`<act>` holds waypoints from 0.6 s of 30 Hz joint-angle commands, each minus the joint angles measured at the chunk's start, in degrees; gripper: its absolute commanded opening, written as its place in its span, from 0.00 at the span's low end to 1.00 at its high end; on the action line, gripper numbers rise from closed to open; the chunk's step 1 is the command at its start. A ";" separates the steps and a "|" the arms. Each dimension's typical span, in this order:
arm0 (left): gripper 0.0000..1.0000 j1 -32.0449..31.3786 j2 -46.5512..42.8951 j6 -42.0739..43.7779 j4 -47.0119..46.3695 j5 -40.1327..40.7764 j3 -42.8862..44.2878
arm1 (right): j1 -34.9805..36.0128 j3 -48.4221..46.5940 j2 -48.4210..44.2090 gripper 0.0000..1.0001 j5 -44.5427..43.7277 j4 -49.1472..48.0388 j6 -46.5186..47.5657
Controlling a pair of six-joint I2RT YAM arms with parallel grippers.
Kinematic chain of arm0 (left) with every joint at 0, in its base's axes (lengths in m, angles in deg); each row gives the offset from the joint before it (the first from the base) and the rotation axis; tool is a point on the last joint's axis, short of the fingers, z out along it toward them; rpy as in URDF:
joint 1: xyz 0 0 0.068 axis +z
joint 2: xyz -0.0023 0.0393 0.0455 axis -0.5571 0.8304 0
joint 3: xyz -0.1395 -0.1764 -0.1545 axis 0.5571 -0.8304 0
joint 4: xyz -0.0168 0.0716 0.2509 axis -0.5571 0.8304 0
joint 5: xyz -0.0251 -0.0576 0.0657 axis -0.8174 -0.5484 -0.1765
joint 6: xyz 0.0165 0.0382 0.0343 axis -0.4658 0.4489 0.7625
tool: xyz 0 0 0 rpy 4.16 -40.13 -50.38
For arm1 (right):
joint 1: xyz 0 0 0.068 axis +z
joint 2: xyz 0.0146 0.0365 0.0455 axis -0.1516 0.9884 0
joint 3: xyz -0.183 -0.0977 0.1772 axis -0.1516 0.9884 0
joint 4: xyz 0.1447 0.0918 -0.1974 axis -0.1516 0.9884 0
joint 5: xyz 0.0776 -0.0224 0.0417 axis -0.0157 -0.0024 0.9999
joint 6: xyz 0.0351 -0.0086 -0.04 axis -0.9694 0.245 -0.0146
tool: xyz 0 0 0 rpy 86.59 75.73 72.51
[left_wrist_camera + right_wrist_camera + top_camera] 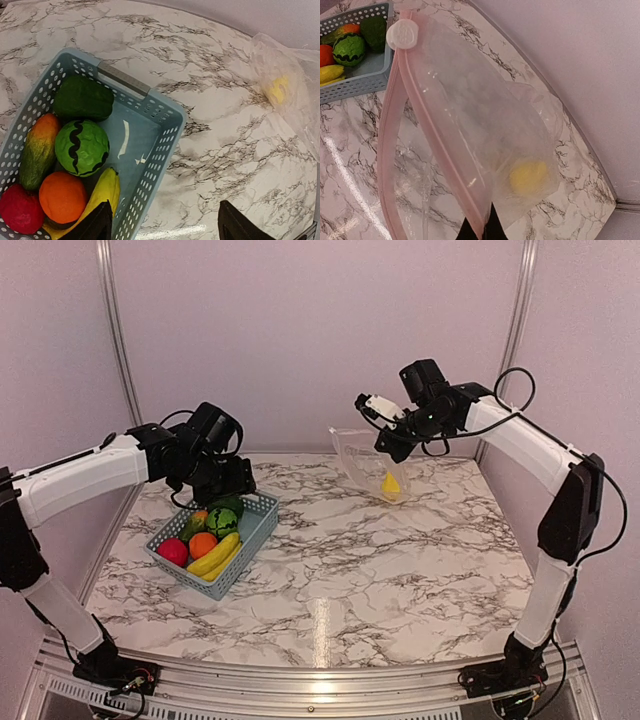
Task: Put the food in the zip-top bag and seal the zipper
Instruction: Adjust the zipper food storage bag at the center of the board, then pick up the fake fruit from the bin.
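The left end effector [165,227] hangs over the blue-grey basket [262,515], which sits near the left edge of the desk [400,560]. Its two fingers stand apart with nothing between them. Most of the food is right under it in the basket: the melon [81,147], the orange [62,196], the apple [20,210], the banana [102,192], a green piece [82,97] and a green-orange piece [37,150]. They lie packed in all but one corner of the basket, touching each other. The banana lies long-ways beside one long wall of the basket.

The right end effector [480,231] is squeezed tight on the zip-top bag [360,465], pinching it at the pink zipper [440,132]. It holds the bag up near the far right corner of the desk, with the bottom of the bag resting on the desk. The mouth is a little open, and the zipper runs in a long line from the fingers to a round pale tab [404,34]. One yellow pear [390,483] is already inside, down at the bottom.

The left arm is the near one for the fruit. I think its job now is to go straight down for one piece. The bag is well apart from the basket, away to the right and a bit farther back, so each piece has to ride across the desk to that open mouth.
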 commanded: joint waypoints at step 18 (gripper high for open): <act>0.89 6.75 9.94 10.62 12.33 9.55 0.06 | 1.00 -1.01 0.08 0.00 8.33 4.26 0.02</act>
